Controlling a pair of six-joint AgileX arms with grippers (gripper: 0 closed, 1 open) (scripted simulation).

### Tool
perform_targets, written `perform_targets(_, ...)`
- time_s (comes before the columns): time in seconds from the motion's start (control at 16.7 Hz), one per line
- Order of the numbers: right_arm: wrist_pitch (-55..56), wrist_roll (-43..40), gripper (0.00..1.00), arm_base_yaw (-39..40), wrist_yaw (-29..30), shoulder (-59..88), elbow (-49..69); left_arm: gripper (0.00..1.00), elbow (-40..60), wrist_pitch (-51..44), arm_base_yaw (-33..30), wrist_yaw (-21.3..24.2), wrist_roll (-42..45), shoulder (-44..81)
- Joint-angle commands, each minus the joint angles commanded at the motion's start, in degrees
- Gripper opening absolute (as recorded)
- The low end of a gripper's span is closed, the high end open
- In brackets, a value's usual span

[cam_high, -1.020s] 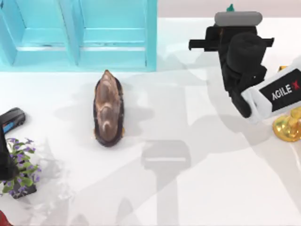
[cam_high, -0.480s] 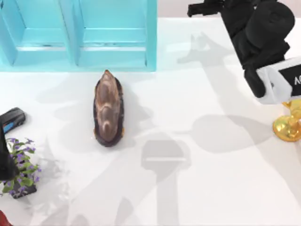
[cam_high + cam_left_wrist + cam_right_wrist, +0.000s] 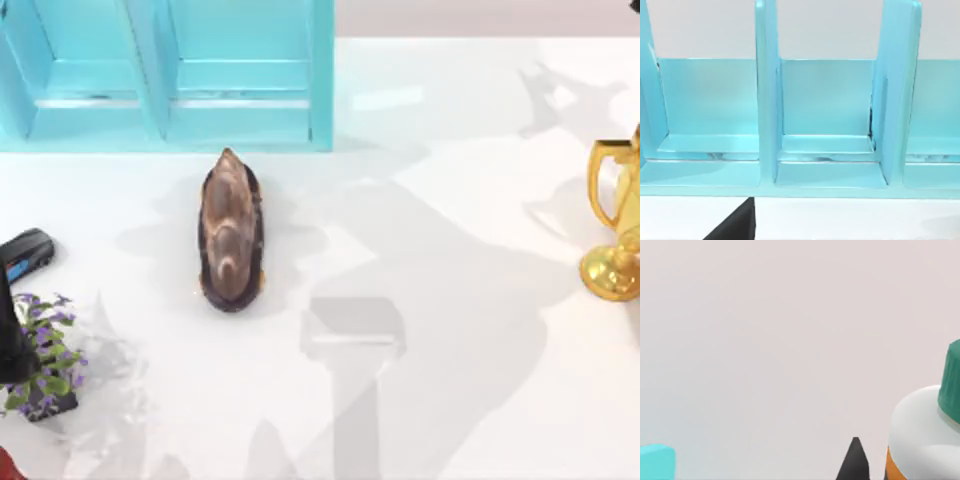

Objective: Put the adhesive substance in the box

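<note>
The adhesive substance, a white bottle with an orange label and a green cap, sits close in the right wrist view against a plain pale background. A dark fingertip of my right gripper rises just beside it, and the gripper appears shut on the bottle. A sliver of my right arm shows at the far right corner of the top view. The turquoise box, split by upright dividers, stands at the back left, and one of its corners is seen from the right wrist. My left arm is parked at the left edge.
A brown oval object lies in front of the box. A gold trophy stands at the right edge. A potted plant with purple flowers and a small black and blue item sit at the left by the left arm.
My right arm rose and pulled back toward the far right corner, leaving the top view almost entirely. The green cap seen beyond its gripper went with it. The trophy is now uncovered.
</note>
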Motion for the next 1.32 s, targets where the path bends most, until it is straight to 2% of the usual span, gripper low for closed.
perform_targets(0.48, 3.0, -0.3, 0.0, -35.9, -42.7, 4.7, -12.0, 1.0, 0.0, 0.0, 0.0, 0.0, 0.0, 0.0)
perform_targets(0.78, 5.1, -4.2, 0.0, -51.0, -63.4, 8.4, -18.5, 1.0, 0.0, 0.0, 0.0, 0.0, 0.0, 0.0)
perform_targets(1.02, 6.1, -6.8, 0.0, -56.4, -72.1, 9.4, -20.9, 1.0, 0.0, 0.0, 0.0, 0.0, 0.0, 0.0)
perform_targets(1.32, 6.1, -7.1, 0.0, -56.9, -72.9, 9.4, -21.1, 1.0, 0.0, 0.0, 0.0, 0.0, 0.0, 0.0)
